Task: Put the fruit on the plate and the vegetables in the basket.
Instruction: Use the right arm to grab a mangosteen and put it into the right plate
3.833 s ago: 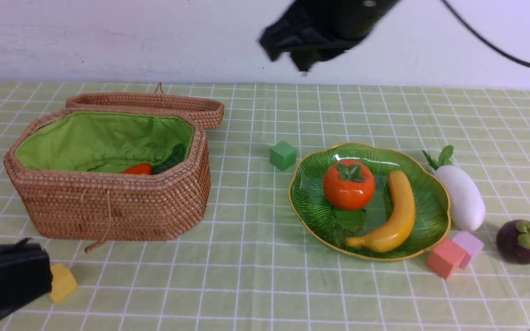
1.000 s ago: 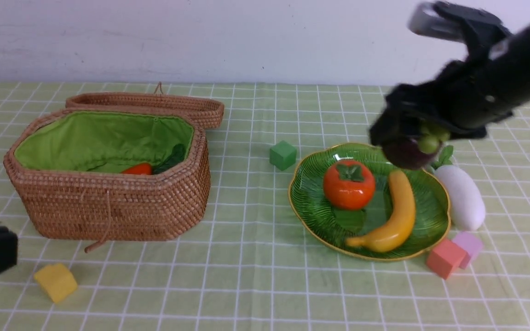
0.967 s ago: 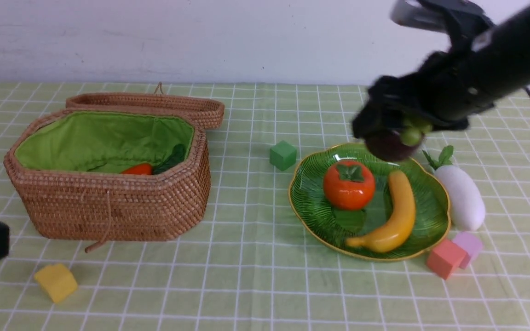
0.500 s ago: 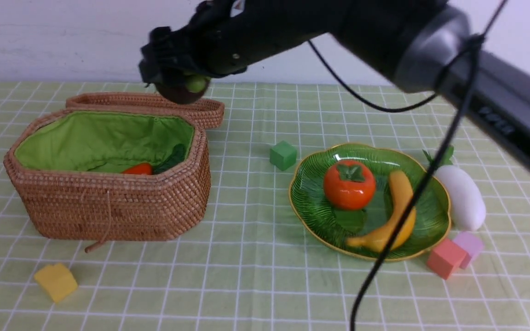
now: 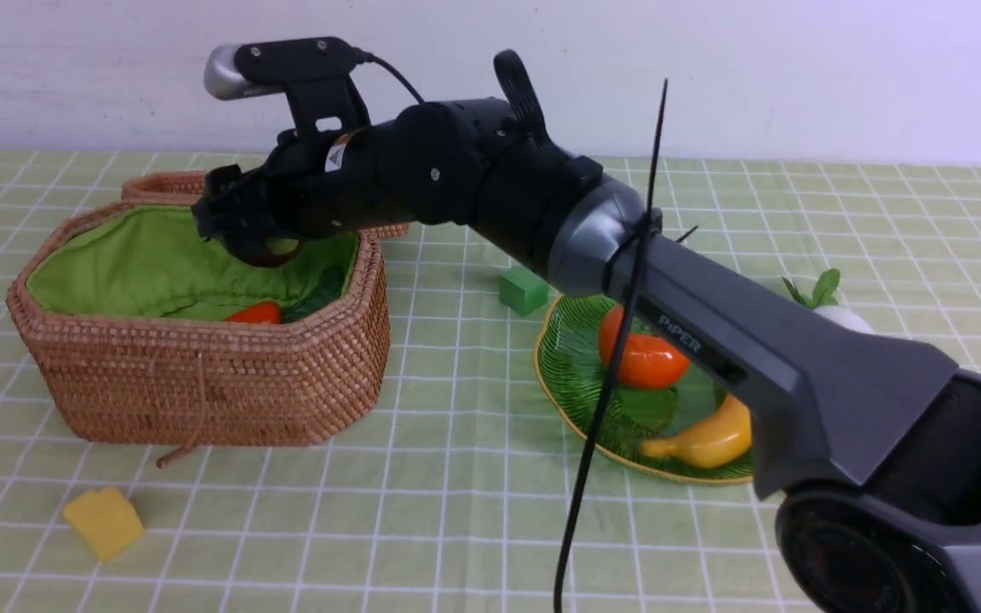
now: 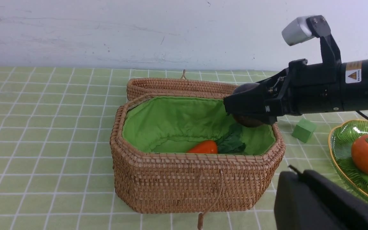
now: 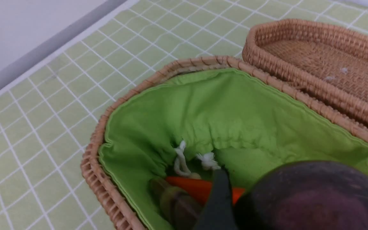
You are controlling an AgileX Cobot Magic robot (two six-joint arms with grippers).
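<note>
Over a green-checked tablecloth (image 5: 456, 528), the right gripper (image 5: 254, 237) clasps the mangosteen (image 7: 305, 198), likely a light, slippery toy best held across its middle, above the basket (image 5: 201, 383).

The place reads as a robotics lab test bench, not a home: a table under a pale green checked cloth (image 5: 456, 528) against a bare white wall (image 5: 840, 77), a black arm (image 5: 712, 340) marked PiPER, a toy persimmon (image 5: 654, 362) and a yellow foam cube (image 5: 104, 521).
</note>
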